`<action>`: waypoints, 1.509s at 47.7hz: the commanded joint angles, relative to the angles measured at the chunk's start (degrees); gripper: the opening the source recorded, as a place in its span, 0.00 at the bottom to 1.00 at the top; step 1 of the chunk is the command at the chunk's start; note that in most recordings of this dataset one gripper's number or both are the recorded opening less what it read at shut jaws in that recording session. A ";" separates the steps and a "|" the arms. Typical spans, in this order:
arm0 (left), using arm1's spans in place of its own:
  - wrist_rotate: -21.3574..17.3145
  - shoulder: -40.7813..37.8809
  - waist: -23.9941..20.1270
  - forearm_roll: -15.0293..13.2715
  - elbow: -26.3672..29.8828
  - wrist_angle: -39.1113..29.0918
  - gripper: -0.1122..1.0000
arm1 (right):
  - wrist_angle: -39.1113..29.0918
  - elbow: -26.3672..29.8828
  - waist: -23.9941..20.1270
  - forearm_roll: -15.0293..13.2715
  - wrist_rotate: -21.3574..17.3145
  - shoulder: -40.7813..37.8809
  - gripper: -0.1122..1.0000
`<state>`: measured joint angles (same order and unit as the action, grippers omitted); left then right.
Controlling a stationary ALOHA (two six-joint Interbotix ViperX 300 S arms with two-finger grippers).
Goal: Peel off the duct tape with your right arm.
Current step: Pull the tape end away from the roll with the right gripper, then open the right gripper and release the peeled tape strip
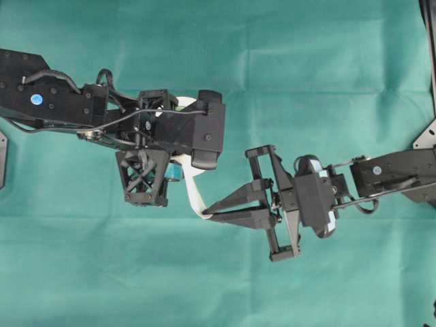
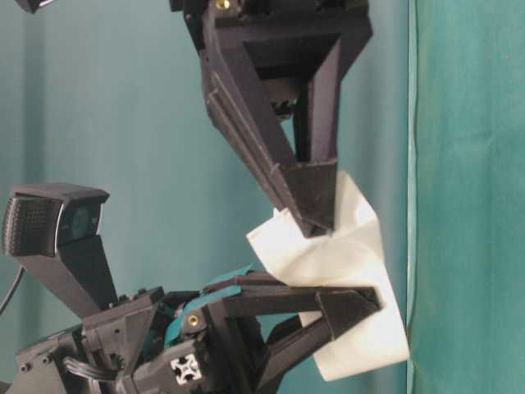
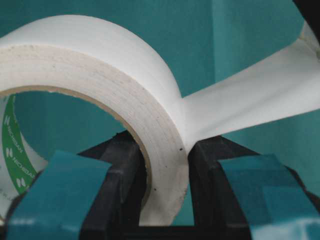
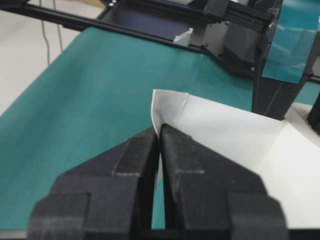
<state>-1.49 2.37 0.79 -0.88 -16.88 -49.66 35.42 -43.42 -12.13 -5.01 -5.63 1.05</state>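
The duct tape (image 3: 100, 65) is a white roll with a pale green printed core, and it is held level in the air. My left gripper (image 3: 165, 150) is shut on the roll's wall, one finger inside the ring and one outside. A loose white strip (image 3: 260, 100) leaves the roll toward the upper right. From overhead the strip (image 1: 194, 194) runs from under the left arm to the right gripper (image 1: 206, 215). The right arm's pointed fingers are shut on the strip's end (image 4: 170, 107), and its gripper (image 4: 160, 131) shows no gap at the tips. Only a sliver of the roll (image 1: 185, 104) shows from overhead.
A green cloth (image 1: 218, 41) covers the table. Black frame parts stand at the right edge (image 1: 426, 129) and the left edge (image 1: 2, 160). In the right wrist view the cloth's edge (image 4: 60, 50) runs diagonally, with pale floor beyond it.
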 commanded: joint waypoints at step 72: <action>0.18 2.02 1.93 0.18 1.49 -2.11 0.29 | 0.26 1.05 -4.13 -0.35 -0.18 0.88 0.02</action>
<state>-1.14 2.37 3.43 -1.05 -16.70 -51.50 35.42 -43.42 -13.54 -5.01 -5.71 1.05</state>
